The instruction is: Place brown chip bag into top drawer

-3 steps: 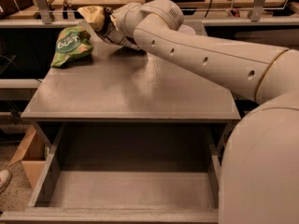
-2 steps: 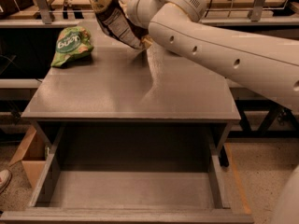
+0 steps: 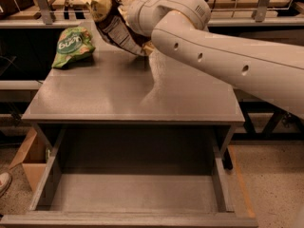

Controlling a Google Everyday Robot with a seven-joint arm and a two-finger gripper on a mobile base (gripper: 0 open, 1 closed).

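The brown chip bag (image 3: 115, 26) hangs crumpled in the air above the back of the grey cabinet top (image 3: 128, 91), its tan end up and its grey printed back facing me. My gripper (image 3: 127, 20) is shut on the brown chip bag at the back of the cabinet, mostly hidden behind the bag and the white wrist. The top drawer (image 3: 133, 191) is pulled fully open below the front edge of the cabinet, and nothing lies in it.
A green chip bag (image 3: 72, 46) lies on the back left corner of the cabinet top. My white arm (image 3: 228, 56) reaches across from the right. A cardboard box (image 3: 29, 163) stands on the floor to the left. Wooden benches run behind.
The gripper has raised the brown chip bag slightly higher. The arm has swung upward and to the right. The green bag has not moved.
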